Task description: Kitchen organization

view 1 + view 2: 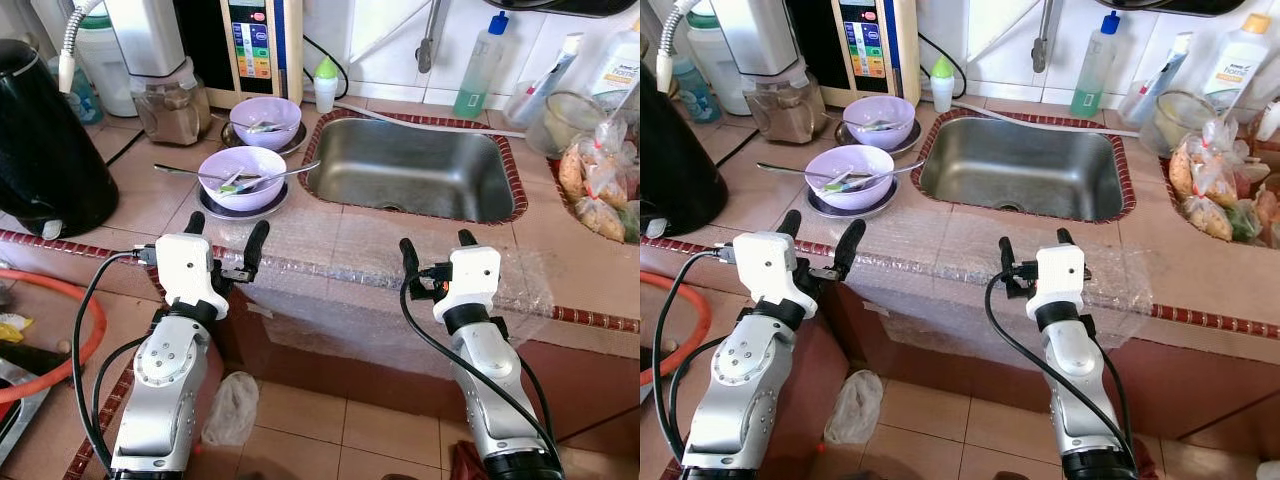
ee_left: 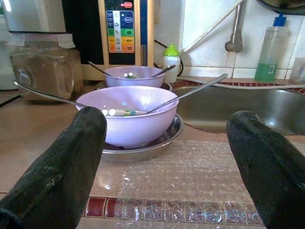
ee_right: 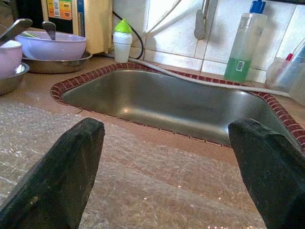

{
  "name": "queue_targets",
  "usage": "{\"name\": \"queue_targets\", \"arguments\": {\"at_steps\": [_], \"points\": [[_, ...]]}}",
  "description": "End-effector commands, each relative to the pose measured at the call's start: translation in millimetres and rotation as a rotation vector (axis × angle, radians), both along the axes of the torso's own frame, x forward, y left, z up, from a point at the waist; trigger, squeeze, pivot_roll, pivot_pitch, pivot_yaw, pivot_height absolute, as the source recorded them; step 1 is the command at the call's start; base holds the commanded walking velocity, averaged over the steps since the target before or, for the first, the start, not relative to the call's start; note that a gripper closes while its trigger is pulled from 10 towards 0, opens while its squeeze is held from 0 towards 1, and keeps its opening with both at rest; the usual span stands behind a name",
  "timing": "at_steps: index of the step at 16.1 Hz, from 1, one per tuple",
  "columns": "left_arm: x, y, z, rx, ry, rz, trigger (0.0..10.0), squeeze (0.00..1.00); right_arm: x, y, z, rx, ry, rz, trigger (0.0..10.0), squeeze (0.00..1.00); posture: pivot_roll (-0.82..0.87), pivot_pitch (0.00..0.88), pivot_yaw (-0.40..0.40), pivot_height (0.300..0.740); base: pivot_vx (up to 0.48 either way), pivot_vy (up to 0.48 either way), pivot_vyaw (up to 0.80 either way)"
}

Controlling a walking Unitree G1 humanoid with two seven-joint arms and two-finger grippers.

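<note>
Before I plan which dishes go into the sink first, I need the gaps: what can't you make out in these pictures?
- Near purple bowl: its contents are too small in the eye views; the rim hides them in the left wrist view.
- Far purple bowl: partly hidden behind the near one in the left wrist view.
- Bagged food: cut off by the eye views' edge.
- Tap: cut off at the top.

A white bottle (image 1: 1247, 57) at the counter's two o'clock corner carries a label whose lettering is too blurred to read with certainty. The coloured button panel (image 2: 120, 31) on the appliance at eleven o'clock bears small markings, none legible.
</note>
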State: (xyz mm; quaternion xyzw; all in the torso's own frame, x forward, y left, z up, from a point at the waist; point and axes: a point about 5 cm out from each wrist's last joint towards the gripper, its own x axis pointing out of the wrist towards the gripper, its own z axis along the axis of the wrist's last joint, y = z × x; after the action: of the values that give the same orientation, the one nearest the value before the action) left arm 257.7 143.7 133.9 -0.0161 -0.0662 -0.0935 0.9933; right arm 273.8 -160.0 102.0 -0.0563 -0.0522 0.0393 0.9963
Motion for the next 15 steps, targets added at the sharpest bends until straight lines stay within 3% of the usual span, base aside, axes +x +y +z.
{"name": "queue_targets", "arguments": {"at_steps": [1,6,11,15], "points": [[-1.0,0.1,3.6,0.012,-0.010,-0.002,10.0,0.00,-0.6,-2.6,2.9,0.007,-0.010,-0.013,10.0,0.00,-0.01,0.009,0.031,0.740,0.000,0.000,0.00],[-2.2,-1.6,4.5,0.015,-0.014,-0.009,10.0,0.00,-0.2,-2.6,3.6,0.005,-0.011,-0.009,10.0,0.00,-0.01,0.010,0.028,0.740,0.000,0.000,0.00],[-2.8,-3.0,4.0,0.025,-0.006,-0.016,10.0,0.00,-1.0,-4.0,3.2,0.005,-0.008,-0.012,10.0,0.00,-0.01,0.018,0.027,0.740,0.215,0.000,0.00],[-2.4,0.0,2.0,0.053,-0.005,0.030,10.0,0.00,-1.4,-3.3,2.8,0.008,-0.007,-0.013,10.0,0.00,-0.01,0.017,0.029,0.740,0.000,0.000,0.00]]}}
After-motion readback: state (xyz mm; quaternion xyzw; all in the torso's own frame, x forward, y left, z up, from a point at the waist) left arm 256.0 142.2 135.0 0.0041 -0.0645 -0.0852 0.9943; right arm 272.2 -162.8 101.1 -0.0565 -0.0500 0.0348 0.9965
